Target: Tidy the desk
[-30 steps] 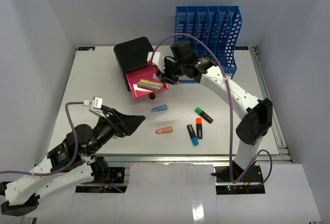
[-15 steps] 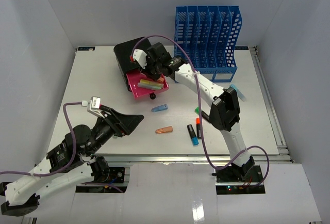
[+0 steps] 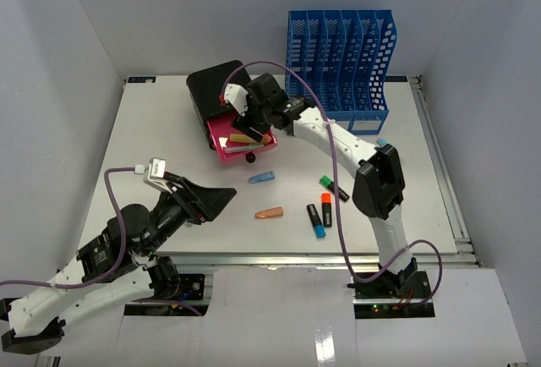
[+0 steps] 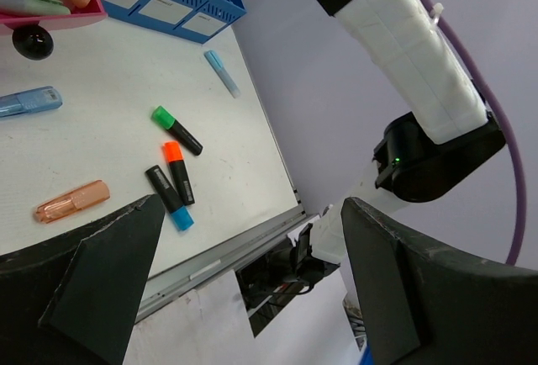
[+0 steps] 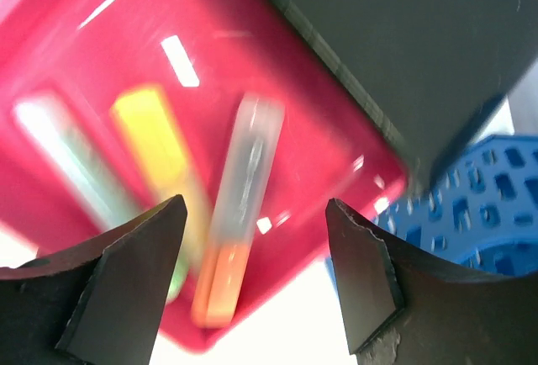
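Counter [image 3: 152, 130] in front of both arms looks half tidied, pink drawer [image 3: 226, 154] sitting under the open right claw [image 5: 252, 209]
Loose markers [image 3: 317, 215] lie frontward of that claw. The peach marker [image 3: 269, 212] lies left-to-right, closest to the wide-open left claw [image 3: 215, 199].

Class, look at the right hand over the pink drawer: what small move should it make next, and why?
Probably lift the right hand straight up, clear of the pink drawer. Its jaws stand open and the orange-tipped highlighter lies in the drawer between them, ungripped, while the blue highlighter waits loose on the desk.
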